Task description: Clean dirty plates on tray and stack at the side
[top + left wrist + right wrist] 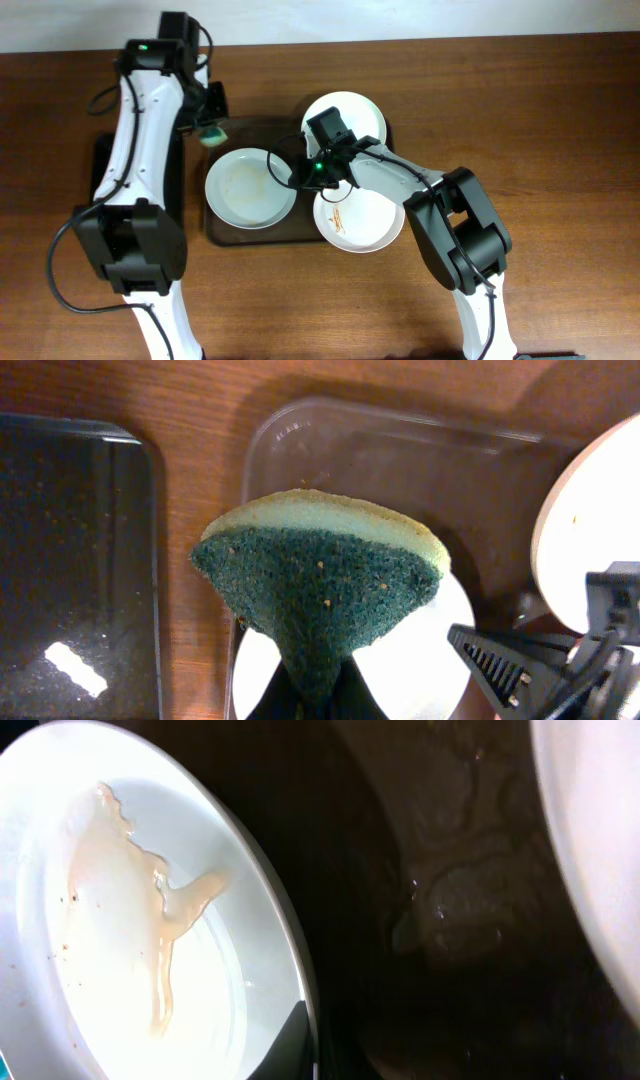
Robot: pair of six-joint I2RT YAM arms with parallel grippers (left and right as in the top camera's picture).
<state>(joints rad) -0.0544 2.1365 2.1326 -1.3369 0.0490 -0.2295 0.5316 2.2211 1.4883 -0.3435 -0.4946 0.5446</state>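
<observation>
Left arm: stretched up the table's left side, wrist bent over the tray's [222, 232] far left corner.
Left gripper [212, 125]: fingers clamped on a green-and-yellow sponge [320, 585].
Right arm: reached in from the near right, low over the tray's middle.
Right gripper [308, 178]: fingers narrow, seemingly pinching the right rim of the wet plate [248, 188]; the view was too close to be sure.
Wet plate: tray's left half.
Second plate [350, 112]: far right corner.
Smeared plate [362, 222]: near right corner, overhanging the edge.

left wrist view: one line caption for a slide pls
Left pincer shut on a green-and-yellow sponge above a corner of the tray, one white plate below, black tray alongside.
</observation>
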